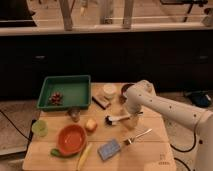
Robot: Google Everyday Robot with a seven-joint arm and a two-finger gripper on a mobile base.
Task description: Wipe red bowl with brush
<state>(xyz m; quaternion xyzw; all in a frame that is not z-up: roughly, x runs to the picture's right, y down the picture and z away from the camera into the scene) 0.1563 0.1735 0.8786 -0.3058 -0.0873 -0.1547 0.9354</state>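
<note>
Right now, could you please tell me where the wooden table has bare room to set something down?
The near right corner of the wooden table, beyond the silver fork, is bare. The middle is crowded: the gripper sits at the white-handled brush, with the round orange-red bowl further left.

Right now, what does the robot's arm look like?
The arm is smooth and white, made of thick rounded tubes with a ball-like elbow. Its gripper, pale too, is right beside the brush. No cables show on it, just a row of small dark dots.

Smooth white tubular arm [170, 107] with a rounded joint, ending in a claw [131, 120] above the table [150, 152].
</note>
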